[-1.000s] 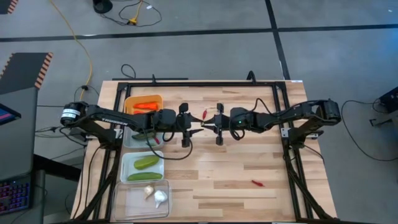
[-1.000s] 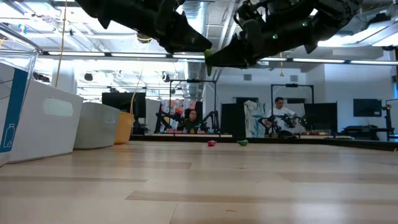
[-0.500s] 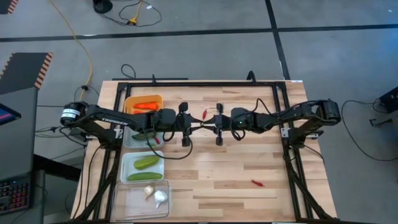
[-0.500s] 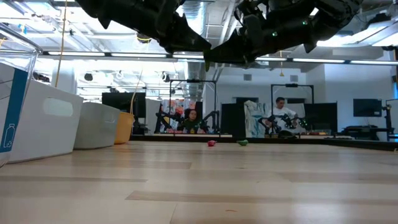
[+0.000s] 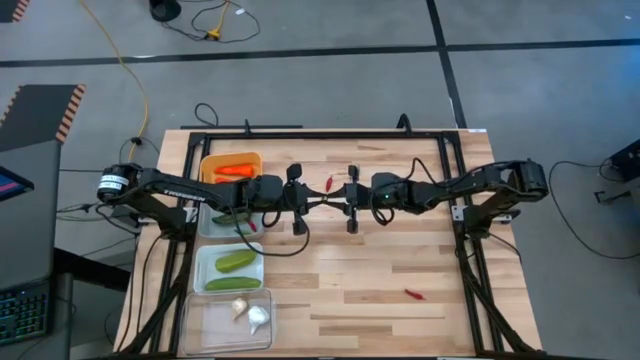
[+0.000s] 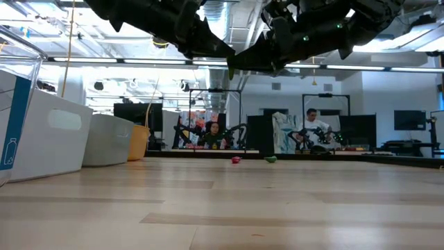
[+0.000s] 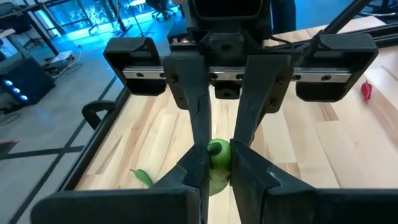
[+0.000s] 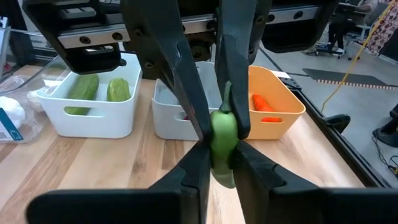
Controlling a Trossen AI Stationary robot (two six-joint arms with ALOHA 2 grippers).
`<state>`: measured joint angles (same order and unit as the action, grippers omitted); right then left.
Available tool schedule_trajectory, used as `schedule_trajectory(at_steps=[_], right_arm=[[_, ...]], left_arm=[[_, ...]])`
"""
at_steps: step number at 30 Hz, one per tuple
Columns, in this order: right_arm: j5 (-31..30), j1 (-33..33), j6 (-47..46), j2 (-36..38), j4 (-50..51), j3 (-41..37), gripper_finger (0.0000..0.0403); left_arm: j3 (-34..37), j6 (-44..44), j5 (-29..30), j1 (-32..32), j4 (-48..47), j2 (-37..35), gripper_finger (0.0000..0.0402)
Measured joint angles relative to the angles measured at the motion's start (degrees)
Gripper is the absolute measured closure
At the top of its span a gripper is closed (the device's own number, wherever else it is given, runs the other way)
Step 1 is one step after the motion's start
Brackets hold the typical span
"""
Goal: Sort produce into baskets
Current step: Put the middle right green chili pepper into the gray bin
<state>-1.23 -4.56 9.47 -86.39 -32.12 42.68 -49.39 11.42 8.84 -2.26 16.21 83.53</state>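
Observation:
A small green chili pepper (image 8: 224, 134) is held in the air over the middle of the table, between my two grippers, which meet tip to tip. My left gripper (image 5: 316, 200) comes from the left and my right gripper (image 5: 336, 198) from the right. Both are shut on the pepper, which also shows in the left wrist view (image 7: 217, 155). The orange bin (image 5: 231, 158) holds carrots, and the grey bin (image 5: 212, 226) holds peppers. The white bin (image 5: 206, 255) holds cucumbers, and the clear bin (image 5: 200, 325) holds garlic. My left gripper pinches the green pepper between its two fingers (image 7: 196, 171), coming level from the table's left; in the right wrist view its fingers close on the pepper's stem end (image 8: 225, 112). The pepper is lifted clear of the table. My right gripper pinches the pepper's body (image 8: 222, 149) between its two fingers (image 8: 194, 168), coming level from the table's right, opposite the left gripper. The pepper hangs between both pairs of fingertips, clear of the table.
A red chili (image 5: 328, 184) and a green one (image 7: 142, 177) lie on the table toward the far side, under the grippers. Another red chili (image 5: 413, 294) lies near the front right. The four bins line the table's left edge. People sit in the room beyond.
My right gripper's tip with the green pepper has risen a little and come closer to my left gripper's fingertips. The two grippers now meet around the pepper.

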Motion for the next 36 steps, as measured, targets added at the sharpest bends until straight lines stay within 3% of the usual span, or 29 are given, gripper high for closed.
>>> schedule_trajectory(at_steps=[9, 14, 25, 33, 36], right_arm=[[-0.2, -0.04, -5.34, 0.18, 1.17, 0.0, 0.0207], [-0.2, 0.01, -6.64, 2.2, 10.24, 0.02, 0.0173], [-0.03, 0.53, -16.53, 8.99, 32.93, 0.02, 0.0168], [8.45, 5.15, -24.49, 9.33, 40.05, 0.02, 0.0168], [8.96, 8.15, -27.77, 9.33, 41.87, 0.02, 0.0168]], left_arm=[[0.0, -0.01, 0.01, 0.02, -0.36, 0.0, 0.0365], [0.0, -1.39, 0.09, 0.02, -4.47, -1.72, 0.0364], [0.0, -14.24, 0.14, 0.02, -38.38, -15.76, 0.0363], [0.0, -28.34, 0.11, 0.02, -60.84, -24.66, 0.0363], [0.0, -32.58, 0.12, 0.02, -67.37, -25.55, 0.0363]])
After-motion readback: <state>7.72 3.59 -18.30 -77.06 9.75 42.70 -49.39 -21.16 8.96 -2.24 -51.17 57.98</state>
